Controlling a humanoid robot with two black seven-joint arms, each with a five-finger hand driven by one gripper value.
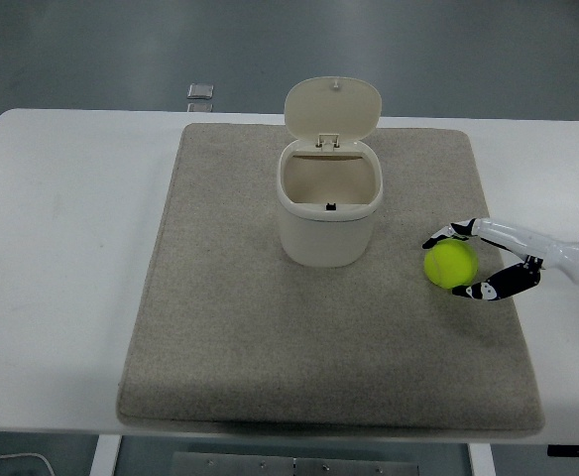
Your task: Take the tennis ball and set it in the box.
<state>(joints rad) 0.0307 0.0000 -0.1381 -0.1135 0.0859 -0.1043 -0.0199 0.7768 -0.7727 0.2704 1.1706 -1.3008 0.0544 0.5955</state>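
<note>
While one arm reaches in from the right edge, the scene counts out as follows.

Ball: one fuzzy yellow-green tennis ball (451, 265), round and felted, lying on the mat to the right of the bin and a little nearer the worktop's front edge, apart from the bin's wall.

Bin: one cream plastic lidded bin (329, 213), a rounded-square tub with smooth glossy walls; it stands upright near the mat's middle, toward the far side. Its interior shows bare.

Lid: one cream oval flip lid (332, 106), hinged at the bin's far rim and standing open, tilted back.

Mat: one beige-grey felt mat (270, 337), square with rounded corners, coarse and matte, under both bin and ball.

Worktop: one smooth white worktop (61, 248) with rounded corners, showing bare on each side of the mat.

Robot hand: one right robot hand (465, 266), white with black jointed fingers, to the right of the bin; the fingers curve narrowly around the ball, one fingertip (434, 241) at its far side and another at its near side, close against it; whether they press it cannot be told. The ball rests on the mat.

Small object: one small grey square thing (200, 91) beyond the worktop's far edge, left of the bin's lid; too small to identify.
</note>
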